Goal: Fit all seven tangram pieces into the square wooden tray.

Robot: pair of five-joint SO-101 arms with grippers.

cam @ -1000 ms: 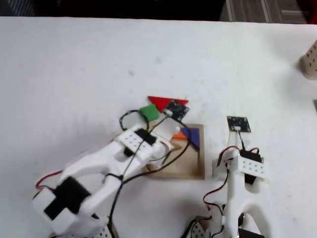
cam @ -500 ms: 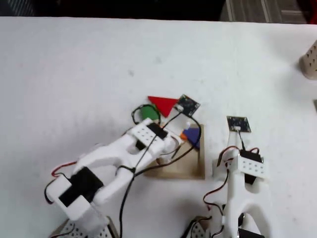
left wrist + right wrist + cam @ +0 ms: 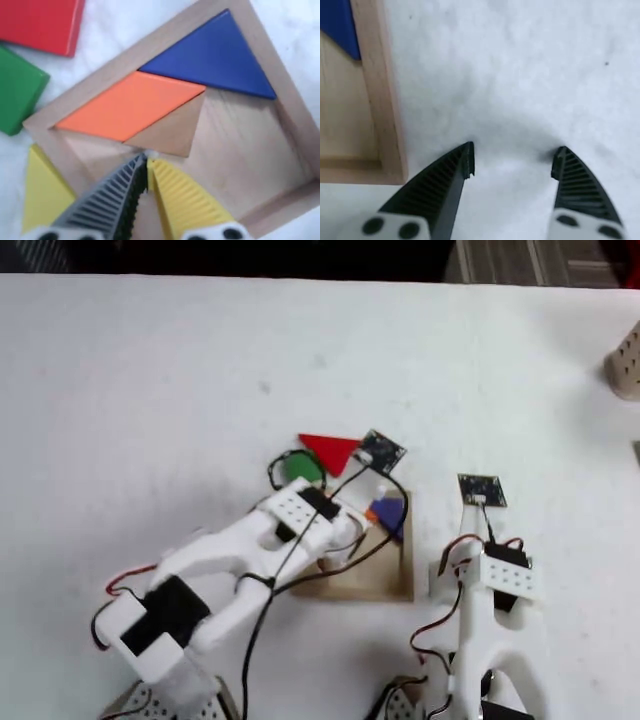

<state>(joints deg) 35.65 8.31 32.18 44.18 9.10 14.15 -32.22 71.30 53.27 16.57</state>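
Note:
The square wooden tray [image 3: 250, 165] holds a blue triangle [image 3: 215, 55] and an orange parallelogram [image 3: 130, 107] along one side. My left gripper [image 3: 146, 161] hangs over the tray at the edge of a plain wooden triangle lying against the orange piece, its dark and yellow fingers meeting at the tips, with nothing between them. A yellow triangle [image 3: 45, 192] lies at the tray's rim beside the dark finger. Outside the tray sit a red triangle [image 3: 328, 450] and a green piece [image 3: 298, 466]. My right gripper [image 3: 515, 160] stands open over bare table beside the tray's corner [image 3: 380, 125].
The left arm [image 3: 230, 560] slants across the tray's [image 3: 390, 585] left half in the high view. The right arm [image 3: 495, 580] stands just right of the tray. A pale perforated object [image 3: 625, 365] sits at the far right edge. White table stretches behind.
The left arm swung right and forward over the tray, now covering part of the green piece and the tray's left half. The right arm has stayed put.

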